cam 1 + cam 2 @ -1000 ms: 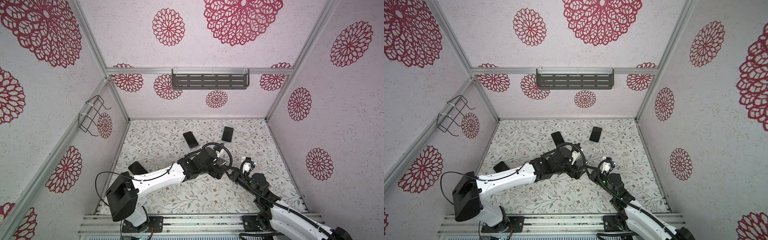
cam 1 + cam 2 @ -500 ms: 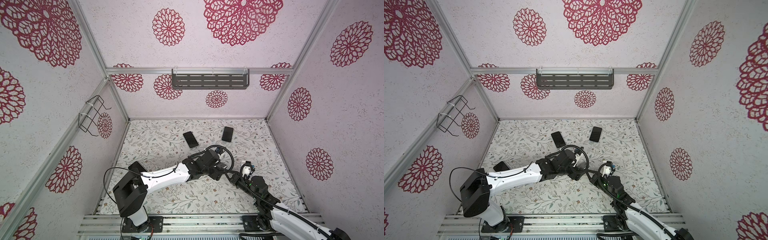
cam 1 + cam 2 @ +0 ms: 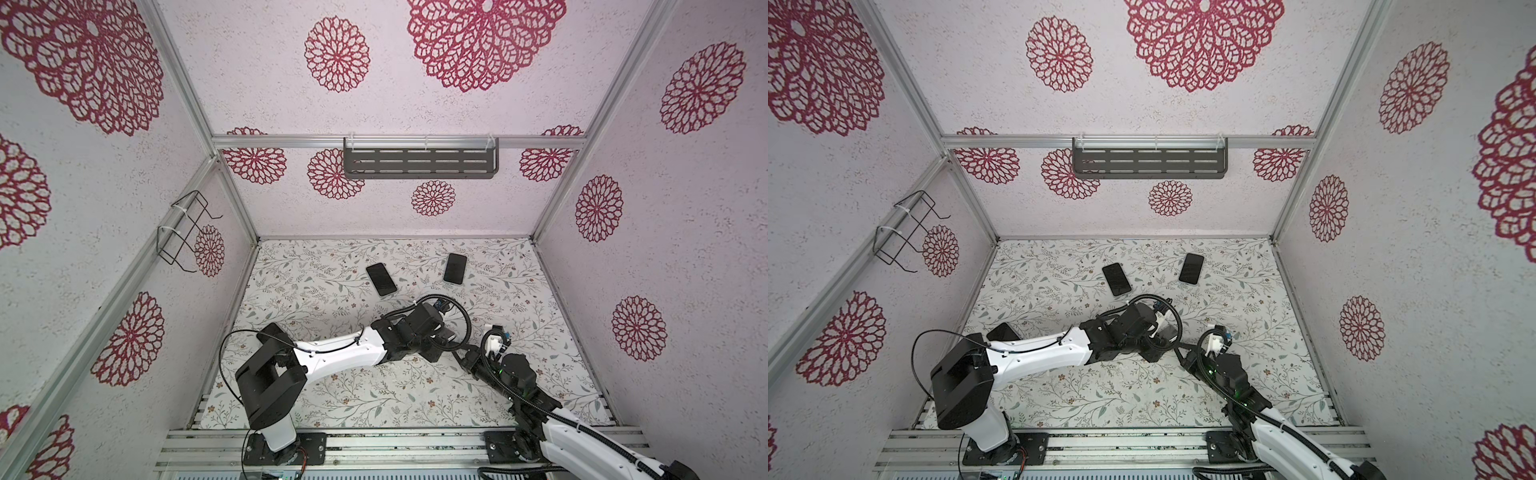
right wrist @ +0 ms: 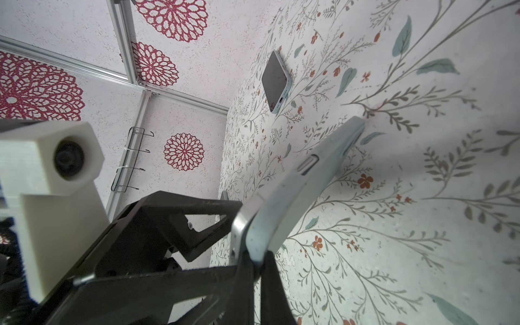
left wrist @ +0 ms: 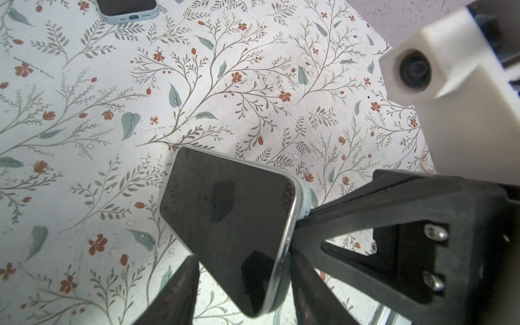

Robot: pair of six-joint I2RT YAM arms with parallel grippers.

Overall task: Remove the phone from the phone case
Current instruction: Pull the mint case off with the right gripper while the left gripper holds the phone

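A phone (image 5: 225, 208) with a black screen and silver rim hangs tilted above the floral table, its far end resting on the table. Its pale blue phone case (image 4: 318, 180) is peeled away from the silver rim (image 4: 239, 225) at the near corner. My right gripper (image 4: 257, 259) is shut on that loose case corner (image 5: 304, 197). My left gripper (image 5: 243, 256) straddles the phone's near end, one finger against each edge. In both top views the two grippers (image 3: 446, 338) (image 3: 461, 353) meet at mid-table (image 3: 1167, 332) (image 3: 1179, 353), and the arms mostly hide the phone.
Two more dark phones (image 3: 381, 278) (image 3: 455, 268) lie flat farther back on the table (image 3: 332, 395). A dark flat thing (image 3: 1003, 332) lies by the left arm's base. A grey shelf (image 3: 419, 163) hangs on the back wall and a wire rack (image 3: 183, 232) on the left wall.
My left gripper's jaws have narrowed from wide apart to touching the phone's edges, and the left arm has come down a little. The right gripper stays shut on the case corner.
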